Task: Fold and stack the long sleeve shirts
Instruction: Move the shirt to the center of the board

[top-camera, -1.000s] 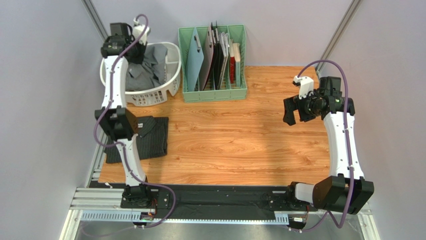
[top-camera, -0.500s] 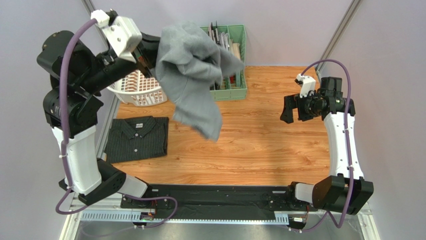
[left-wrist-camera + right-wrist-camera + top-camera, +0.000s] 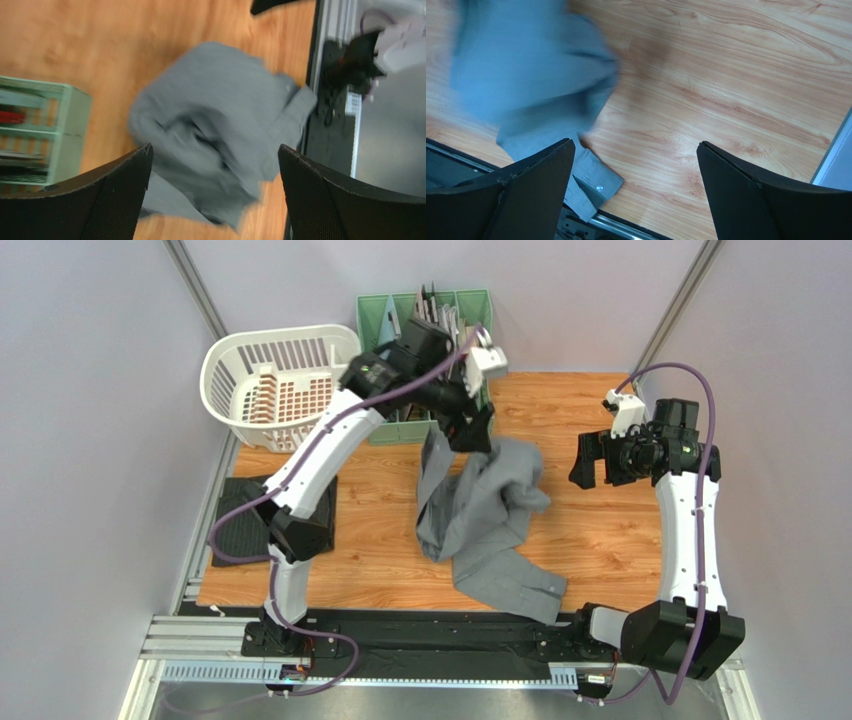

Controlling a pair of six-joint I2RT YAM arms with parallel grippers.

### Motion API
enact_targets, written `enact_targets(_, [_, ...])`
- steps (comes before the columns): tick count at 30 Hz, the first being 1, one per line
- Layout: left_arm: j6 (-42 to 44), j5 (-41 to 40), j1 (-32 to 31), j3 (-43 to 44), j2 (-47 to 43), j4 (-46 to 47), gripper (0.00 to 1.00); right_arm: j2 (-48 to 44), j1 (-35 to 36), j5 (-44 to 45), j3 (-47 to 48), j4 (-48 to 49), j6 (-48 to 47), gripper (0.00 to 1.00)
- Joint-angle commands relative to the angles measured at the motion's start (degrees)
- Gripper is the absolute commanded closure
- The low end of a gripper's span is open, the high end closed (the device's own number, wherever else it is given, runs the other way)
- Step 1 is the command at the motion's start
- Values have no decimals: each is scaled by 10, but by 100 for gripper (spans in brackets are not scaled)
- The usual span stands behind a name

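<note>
Left gripper [image 3: 472, 432] wide above heaped grey shirt [image 3: 485, 515] (blurred); right gripper [image 3: 597, 465] wide.

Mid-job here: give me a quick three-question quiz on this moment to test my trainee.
1. True or false: the grey shirt is neatly folded.
2. Where is the dark pinstriped shirt? A) crumpled mid-table; B) folded flat at the left edge of the table; C) hanging in the air.
3. In the wrist views, how do the jaws of the left gripper and the right gripper stand?

Key: 1. False, it lies crumpled in a heap. 2. B. 3. Both open, with nothing between the fingers.
</note>
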Motion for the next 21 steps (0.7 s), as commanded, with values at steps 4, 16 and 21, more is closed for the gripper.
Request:
enact_targets(4, [21,71,160,-283,-179,-3,1,-44,10,-26,-25,-55,-126,0])
enact_targets(16, [86,62,269,-582,-296,7,7,76,329,116,-80,72,-208,0])
enact_targets(21, [66,35,268,-638,-299,65,7,153,364,83,-26,42,-244,8])
